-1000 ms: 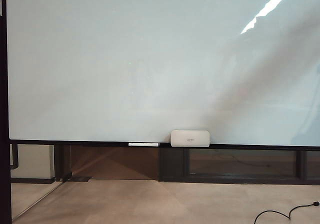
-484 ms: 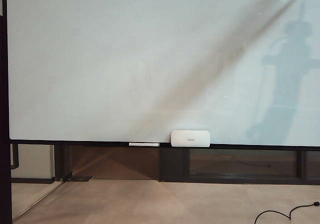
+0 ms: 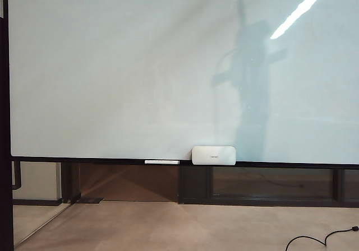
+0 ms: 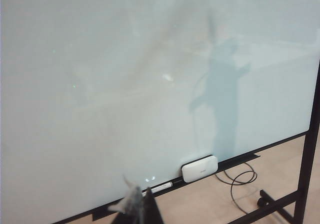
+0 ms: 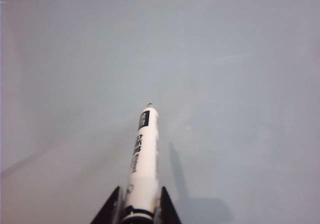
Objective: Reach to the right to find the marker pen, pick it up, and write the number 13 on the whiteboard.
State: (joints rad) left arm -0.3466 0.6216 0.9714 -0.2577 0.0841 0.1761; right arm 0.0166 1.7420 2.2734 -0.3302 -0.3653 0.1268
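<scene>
Whiteboard (image 3: 112, 71): we record a very large glossy pale panel filling the exterior view, with a dark lower edge and a bright streak of ceiling light reflected near its upper right corner. We see no writing on it in any view. A dim upright shadow or reflection falls on the board right of centre, above the white box.

White rounded box (image 3: 213, 155): sits on the whiteboard's lower ledge, right of centre. We see it again in the left wrist view (image 4: 199, 168).

Long white stick (image 3: 161, 162): lies flat on the same ledge, just beside the box on its left, apart from it.

Marker pen (image 5: 142, 159): whitish barrel with black print and a small dark tip, pointed at the whiteboard. We cannot tell whether the tip touches the surface.

Right hand (image 5: 136, 210): its two dark fingers are clenched on the base of the marker pen, one on each side.

Left hand (image 4: 137, 209): only dark, blurred finger ends show, facing the whiteboard's lower edge near the stick; it is clenched on nothing.

Black cable (image 3: 320, 238): on the floor, below the whiteboard's right end.
</scene>
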